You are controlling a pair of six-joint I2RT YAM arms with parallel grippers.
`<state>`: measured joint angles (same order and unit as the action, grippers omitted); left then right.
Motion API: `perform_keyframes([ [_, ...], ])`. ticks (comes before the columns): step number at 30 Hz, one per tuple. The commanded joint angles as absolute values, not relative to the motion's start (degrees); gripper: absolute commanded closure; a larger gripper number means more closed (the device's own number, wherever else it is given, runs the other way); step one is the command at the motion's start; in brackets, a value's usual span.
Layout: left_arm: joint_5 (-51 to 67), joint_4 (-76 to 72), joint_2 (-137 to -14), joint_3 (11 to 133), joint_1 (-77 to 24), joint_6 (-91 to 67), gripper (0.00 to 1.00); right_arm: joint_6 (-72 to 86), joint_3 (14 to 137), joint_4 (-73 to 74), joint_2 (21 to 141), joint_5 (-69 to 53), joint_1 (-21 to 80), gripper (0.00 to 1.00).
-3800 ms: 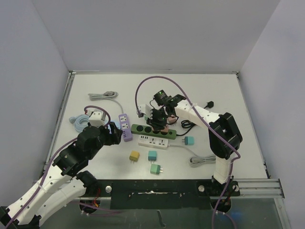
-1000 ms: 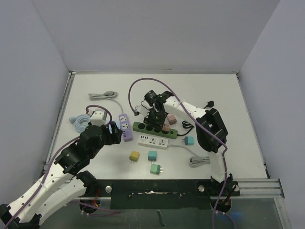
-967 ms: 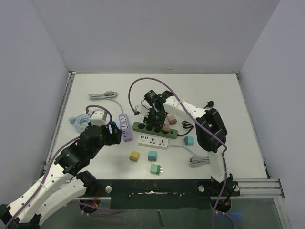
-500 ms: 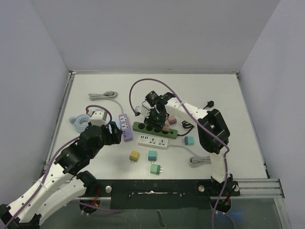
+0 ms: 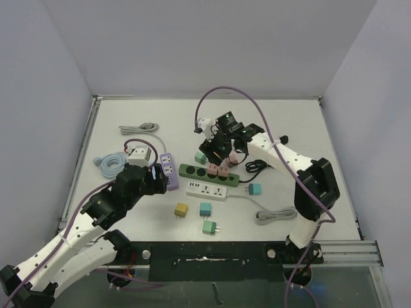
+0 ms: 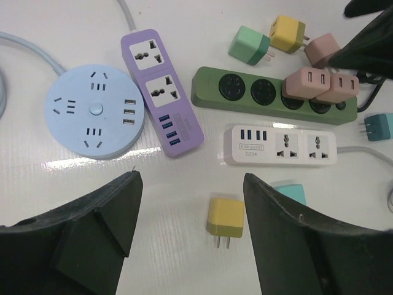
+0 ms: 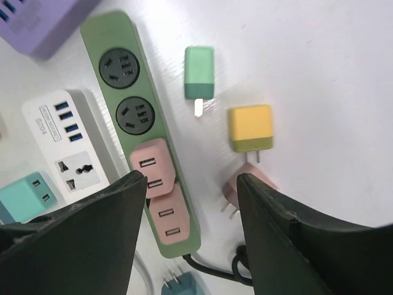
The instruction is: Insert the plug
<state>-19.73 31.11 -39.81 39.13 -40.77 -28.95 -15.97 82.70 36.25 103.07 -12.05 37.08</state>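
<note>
The green power strip (image 5: 200, 172) (image 6: 245, 92) (image 7: 126, 92) lies mid-table with two pink plugs (image 6: 307, 83) (image 7: 152, 175) seated side by side in its cord-end sockets. Its other two sockets are bare. My right gripper (image 5: 221, 149) (image 7: 189, 178) hovers open just behind the strip, holding nothing. A loose pink plug (image 7: 245, 187) (image 6: 322, 49), a yellow plug (image 7: 250, 127) and a green plug (image 7: 199, 72) (image 5: 200, 157) lie below it. My left gripper (image 5: 159, 178) (image 6: 190, 184) is open and empty above another yellow plug (image 6: 225, 215) (image 5: 181, 210).
A purple strip (image 6: 163, 92), a round blue socket hub (image 6: 95, 114) and a white strip (image 6: 279, 145) lie around the green one. Teal plugs (image 5: 205, 208) (image 5: 255, 188) and a green plug (image 5: 209, 227) sit in front. Cables (image 5: 273, 215) lie right and back left.
My right gripper has opened, let go of a pink plug now seated in the green strip, and drawn back to the right. The left arm shifted slightly.
</note>
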Motion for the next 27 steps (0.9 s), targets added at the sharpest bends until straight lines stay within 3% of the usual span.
perform_keyframes([
  [1,-18.58,29.09,-40.50,40.76,-40.61,-29.45,0.34,-15.39,80.62,29.99,96.23,-14.35,36.67,0.39],
  [15,-16.99,27.96,-41.25,40.29,-40.63,-31.46,0.34,-26.80,86.90,44.15,106.38,-20.28,37.44,0.45],
  [21,-16.96,27.58,-41.84,40.27,-40.56,-31.38,0.34,-27.45,86.69,42.77,108.80,-18.26,37.36,0.62],
  [27,-16.96,27.42,-41.93,40.13,-40.53,-31.25,0.34,-27.87,87.83,43.04,109.75,-18.98,37.35,0.66],
])
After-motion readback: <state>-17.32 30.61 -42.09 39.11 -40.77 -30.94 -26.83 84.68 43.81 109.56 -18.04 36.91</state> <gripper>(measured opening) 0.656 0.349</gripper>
